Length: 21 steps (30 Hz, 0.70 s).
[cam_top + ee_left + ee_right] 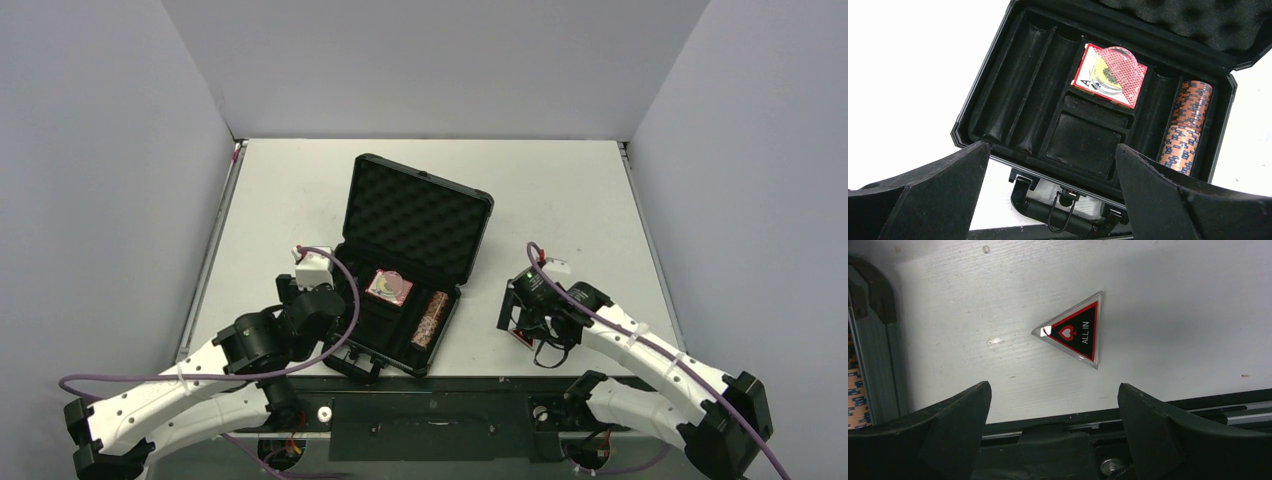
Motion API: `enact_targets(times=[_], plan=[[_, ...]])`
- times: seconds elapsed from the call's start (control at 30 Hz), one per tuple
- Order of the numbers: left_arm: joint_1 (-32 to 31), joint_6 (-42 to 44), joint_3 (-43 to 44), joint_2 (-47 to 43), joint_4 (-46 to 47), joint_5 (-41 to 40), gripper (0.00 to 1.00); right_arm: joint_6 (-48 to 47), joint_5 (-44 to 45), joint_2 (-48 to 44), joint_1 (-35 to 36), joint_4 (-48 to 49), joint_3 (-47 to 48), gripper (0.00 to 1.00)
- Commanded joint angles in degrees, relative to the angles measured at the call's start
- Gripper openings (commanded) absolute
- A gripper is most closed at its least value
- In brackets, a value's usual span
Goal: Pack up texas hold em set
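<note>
Black hard-shell briefcase-style case [415,262] lies open mid-table, egg-crate foam lid [420,215] raised toward 12 o'clock. In the moulded tray, a pink card box [1088,67] sits under a clear round dome [1113,70]. A ridged reddish-brown chip roll [1187,125] fills the 3 o'clock slot. Handle [1060,215] partly cut off.

Left gripper [1050,147] spread, empty, at the case's 8 o'clock. Right gripper [1053,386] spread, empty. Glossy red-black triangle [1075,330], marked ALL IN, lies flat on the white table [1173,300] at 12 o'clock of the fingers, untouched.

A lab test booth: bare grey walls [100,200] enclose a white table [560,190].
</note>
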Motion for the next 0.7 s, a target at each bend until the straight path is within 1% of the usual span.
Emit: enact_targets(times=[0.0,0.23,0.43,0.67], plan=[[-0.01,-1.18,-0.02,-1.33,-0.16,1.43,0.96,-0.34,2.2,3.43,-0.37,4.63,-0.98,0.94],[-0.06,-1.75,-0.54,-0.64,0.42,0.83,0.96,-3.11,1.62,8.02,-2.61,8.22,-2.07,0.94],[-0.02,-1.97,-0.53,0.55,0.33,0.46,0.96,-5.61,-0.91,11.7,-5.81,13.05,-5.2,0.9],[0.07,-2.4,0.51,2.97,-0.75,0.84,0.96,-8.03,-1.1,16.57,-6.4,16.07,-5.36,0.86]])
